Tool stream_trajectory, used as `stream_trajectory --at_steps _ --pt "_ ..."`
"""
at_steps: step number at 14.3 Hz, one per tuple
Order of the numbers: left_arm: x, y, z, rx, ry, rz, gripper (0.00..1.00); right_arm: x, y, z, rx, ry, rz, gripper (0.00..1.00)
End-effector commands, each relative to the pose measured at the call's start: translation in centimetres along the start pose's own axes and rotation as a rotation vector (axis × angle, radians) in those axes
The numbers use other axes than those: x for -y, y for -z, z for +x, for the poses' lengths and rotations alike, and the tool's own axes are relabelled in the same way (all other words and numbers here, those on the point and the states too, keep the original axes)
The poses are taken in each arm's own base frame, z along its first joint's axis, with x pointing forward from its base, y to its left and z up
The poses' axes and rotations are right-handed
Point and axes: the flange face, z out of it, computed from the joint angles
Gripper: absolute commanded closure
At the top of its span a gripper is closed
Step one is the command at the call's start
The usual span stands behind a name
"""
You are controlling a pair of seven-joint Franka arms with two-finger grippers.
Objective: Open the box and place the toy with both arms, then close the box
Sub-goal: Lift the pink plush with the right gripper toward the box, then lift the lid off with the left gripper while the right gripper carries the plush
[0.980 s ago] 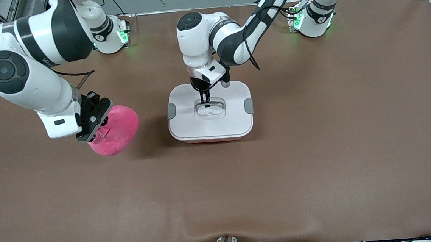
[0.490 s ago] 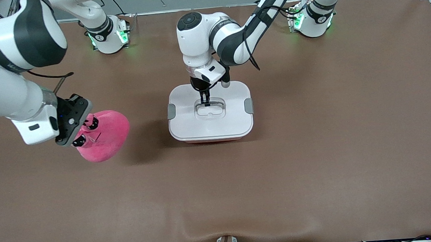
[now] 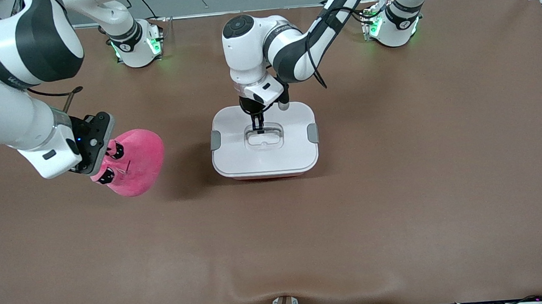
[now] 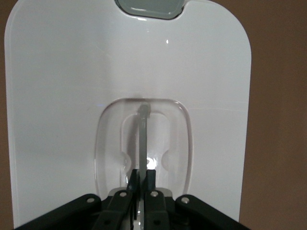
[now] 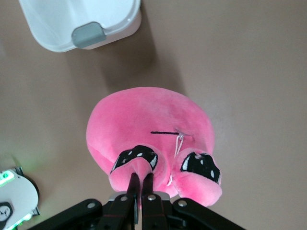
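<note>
We see the box [image 3: 264, 146] sitting on the brown table [image 3: 399, 210] near its middle, its white lid [image 3: 232, 150] on and a grey side clip [image 3: 215, 139] showing at each end. The left gripper [image 3: 257, 128] reaches down into the recessed clear centre handle [image 4: 144, 139] of the lid, and in the left wrist view its fingers [image 4: 152, 179] are pressed together on the thin upright bar of that handle. The pink plush toy [image 3: 131, 162] is beside the box, toward the right arm's end of the table, well apart from it. The right gripper [image 3: 102, 161] is at the toy's face, and in the right wrist view we see its fingers [image 5: 147, 182] pinched on the plush bump of the left dark eye. The toy is lifted off the table.
</note>
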Motion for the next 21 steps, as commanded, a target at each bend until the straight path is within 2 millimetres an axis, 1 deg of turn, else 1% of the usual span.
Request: stream_trajectory --at_steps 1,3,4,7,11,13,14,15,17,19,21 --pt "-0.4 1.3 -0.3 0.012 0.037 -0.042 1.0 0.5 0.2 1.3 0.03 0.094 -0.018 1.0" --pt "-0.3 2.2 -0.1 0.006 0.039 -0.043 1.0 1.0 0.1 2.6 0.04 0.118 -0.033 1.0" --pt "-0.3 2.4 0.0 -0.002 0.039 -0.04 1.0 1.1 0.1 2.9 0.04 0.123 -0.036 1.0" --pt "-0.3 3.4 0.3 -0.019 0.041 -0.037 1.0 1.0 -0.2 2.8 0.042 0.126 -0.032 1.0" --pt "-0.9 5.8 0.9 -0.011 0.04 -0.039 1.0 1.3 -0.2 3.1 0.037 0.146 -0.027 1.0" --pt "-1.1 7.6 1.3 0.001 0.032 -0.036 1.0 1.9 -0.2 4.3 0.04 0.235 -0.034 1.0" --pt "-1.3 8.3 1.7 -0.002 0.006 -0.023 1.0 2.2 -0.3 4.9 0.042 0.291 -0.033 1.0" --pt "-1.4 8.9 2.1 0.0 -0.043 -0.003 1.0 2.9 -0.4 6.0 0.045 0.361 -0.033 1.0" --pt "-2.6 9.7 3.6 -0.004 -0.087 0.035 1.0 4.1 -0.4 8.0 0.046 0.452 -0.041 1.0" --pt "-4.0 10.8 5.6 -0.026 -0.103 0.045 1.0 5.0 -0.4 9.3 0.041 0.489 -0.043 1.0" --pt "-5.9 11.9 7.8 -0.034 -0.132 0.05 1.0 5.9 -0.3 10.9 0.032 0.559 -0.064 1.0"
